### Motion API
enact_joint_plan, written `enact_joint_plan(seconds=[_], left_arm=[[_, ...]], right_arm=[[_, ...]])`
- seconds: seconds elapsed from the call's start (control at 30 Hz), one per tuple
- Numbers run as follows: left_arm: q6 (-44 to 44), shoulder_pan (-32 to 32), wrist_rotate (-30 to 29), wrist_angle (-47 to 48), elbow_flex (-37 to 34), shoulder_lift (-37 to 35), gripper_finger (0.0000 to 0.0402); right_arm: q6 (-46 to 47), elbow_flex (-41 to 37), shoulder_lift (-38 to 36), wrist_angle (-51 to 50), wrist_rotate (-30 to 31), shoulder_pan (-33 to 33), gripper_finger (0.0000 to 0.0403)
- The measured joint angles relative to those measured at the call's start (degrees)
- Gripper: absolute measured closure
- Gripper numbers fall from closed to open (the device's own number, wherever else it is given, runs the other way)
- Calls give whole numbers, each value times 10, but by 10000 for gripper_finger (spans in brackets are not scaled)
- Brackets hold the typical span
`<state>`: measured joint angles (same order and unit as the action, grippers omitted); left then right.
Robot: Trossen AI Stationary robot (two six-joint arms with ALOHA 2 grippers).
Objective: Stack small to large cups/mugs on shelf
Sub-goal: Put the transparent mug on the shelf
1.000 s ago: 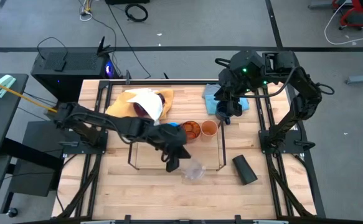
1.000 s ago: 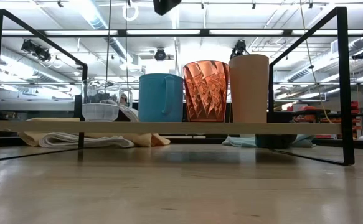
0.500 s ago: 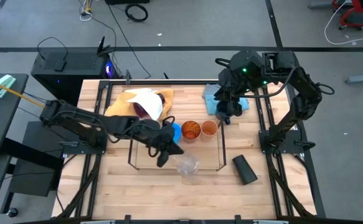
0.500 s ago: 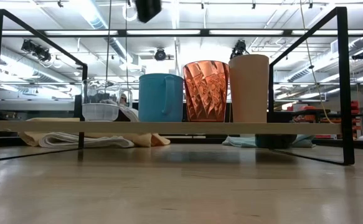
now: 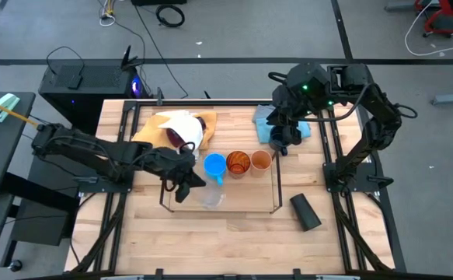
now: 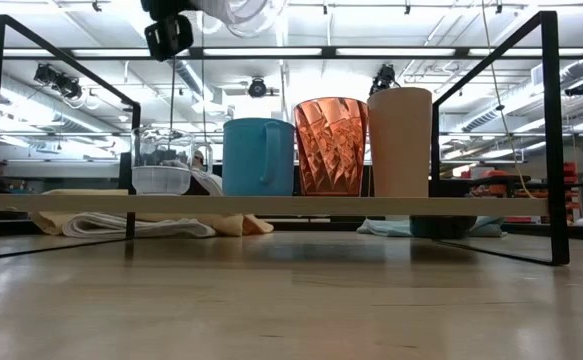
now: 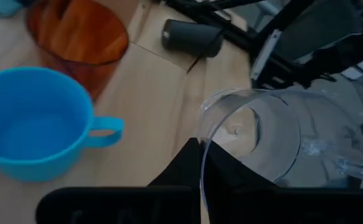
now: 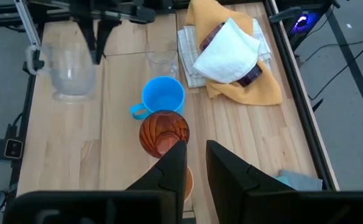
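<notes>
L tool pinching clear cup rim

purple tumbler mostly hidden under white cloth; amber tumbler cut off by edge.

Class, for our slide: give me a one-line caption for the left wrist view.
Left gripper pinches the rim of a clear cup, carried above the table beside the light-blue mug.

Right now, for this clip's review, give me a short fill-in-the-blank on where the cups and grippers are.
1. The left gripper grips a ___ cup by its rim.
2. The amber tumbler stands between the blue mug and the ___ cup.
3. The black cup lies ___ the shelf.

Missing: clear; orange; outside
</notes>
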<state>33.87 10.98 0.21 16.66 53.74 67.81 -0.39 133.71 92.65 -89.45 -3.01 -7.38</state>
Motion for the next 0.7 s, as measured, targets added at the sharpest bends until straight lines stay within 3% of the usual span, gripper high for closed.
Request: enact_joint_plan(seconds=[0.47,0.7], left_arm=[[-64,-37,-10,214,15,-4,389],[-89,-44,-9,261,15,-3,394]], right_arm=[[4,0,0,15,0,0,334],[5,0,0,18,0,0,334]])
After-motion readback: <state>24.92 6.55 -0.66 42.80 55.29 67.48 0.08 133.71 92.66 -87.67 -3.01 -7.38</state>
